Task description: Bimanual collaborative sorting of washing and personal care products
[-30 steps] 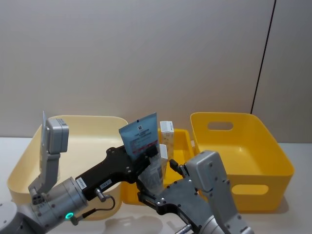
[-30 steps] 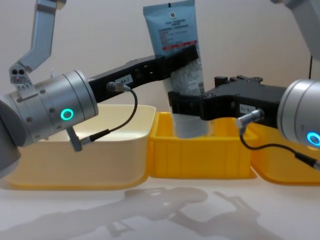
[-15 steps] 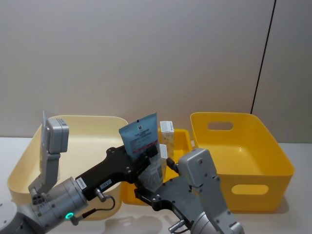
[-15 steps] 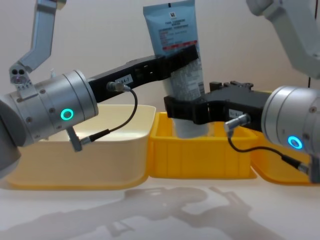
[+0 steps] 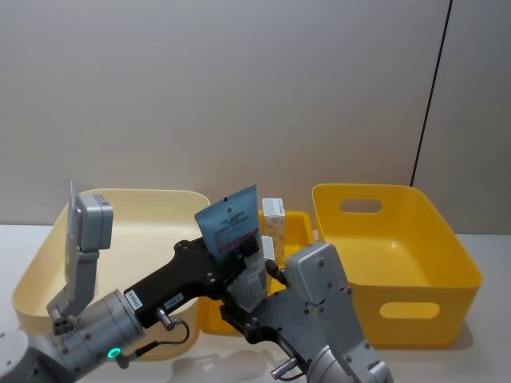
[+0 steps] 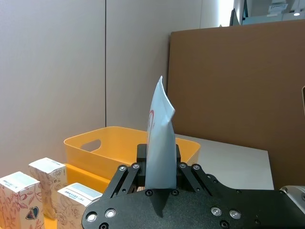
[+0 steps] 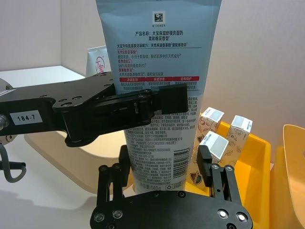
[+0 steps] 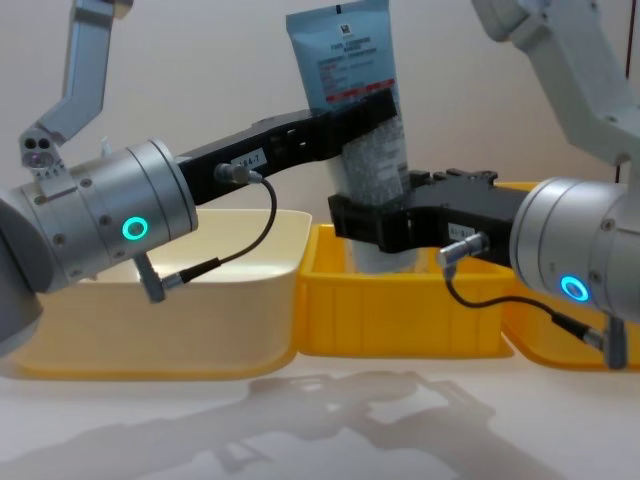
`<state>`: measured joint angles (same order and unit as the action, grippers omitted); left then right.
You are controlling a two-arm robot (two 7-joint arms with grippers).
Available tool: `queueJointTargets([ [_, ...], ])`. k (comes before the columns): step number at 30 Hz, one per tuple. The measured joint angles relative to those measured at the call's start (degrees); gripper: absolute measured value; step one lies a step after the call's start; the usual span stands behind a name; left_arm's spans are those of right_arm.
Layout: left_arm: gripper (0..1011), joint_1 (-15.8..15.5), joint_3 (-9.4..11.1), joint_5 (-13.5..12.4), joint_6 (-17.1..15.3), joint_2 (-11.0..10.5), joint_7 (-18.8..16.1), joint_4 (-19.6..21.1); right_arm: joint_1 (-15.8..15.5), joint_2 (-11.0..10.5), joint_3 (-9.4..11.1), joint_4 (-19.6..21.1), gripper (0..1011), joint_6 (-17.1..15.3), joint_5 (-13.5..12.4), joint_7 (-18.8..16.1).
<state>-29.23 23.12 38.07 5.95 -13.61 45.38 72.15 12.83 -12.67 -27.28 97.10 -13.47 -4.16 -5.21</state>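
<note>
Chest view, nearest first: the worktop [image 8: 300, 430] carries 3 bins in a row, a cream bin [image 8: 150, 330] on the robot's left, a small yellow bin [image 8: 400, 320] in the middle and a large yellow bin [image 5: 455, 315] on the right. Above the small bin the tall squeeze tube [image 8: 345, 50] stands almost upright with its crimped end up. The left gripper [image 8: 372, 106] pinches it at mid-height between its fingers, and the right gripper [image 8: 375, 222] sits lower with its fingers spread either side of the printed lower body, a slight gap at each edge. Farther back, 3 small white cartons [image 7: 213, 147] stand upright in the small yellow bin.
</note>
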Motion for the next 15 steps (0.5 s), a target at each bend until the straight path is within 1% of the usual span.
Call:
queueJointTargets([
  [2, 272, 0.0, 0.0, 0.0, 0.0, 0.0, 0.0, 0.0, 0.0, 0.1, 0.0, -0.1, 814, 0.0, 0.1, 0.0],
  [3, 272, 0.0, 0.0, 0.0, 0.0, 0.0, 0.0, 0.0, 0.1, 0.1, 0.0, -0.2, 770, 0.0, 0.1, 0.0],
  [6, 272, 0.0, 0.0, 0.0, 0.0, 0.0, 0.0, 0.0, 0.1, 0.2, 0.0, -0.3, 724, 0.0, 0.1, 0.1],
  [15, 271, 0.0, 0.0, 0.0, 0.0, -0.1, 0.0, 0.0, 0.2, 0.3, -0.1, -0.5, 665, 0.0, 0.2, 0.1],
])
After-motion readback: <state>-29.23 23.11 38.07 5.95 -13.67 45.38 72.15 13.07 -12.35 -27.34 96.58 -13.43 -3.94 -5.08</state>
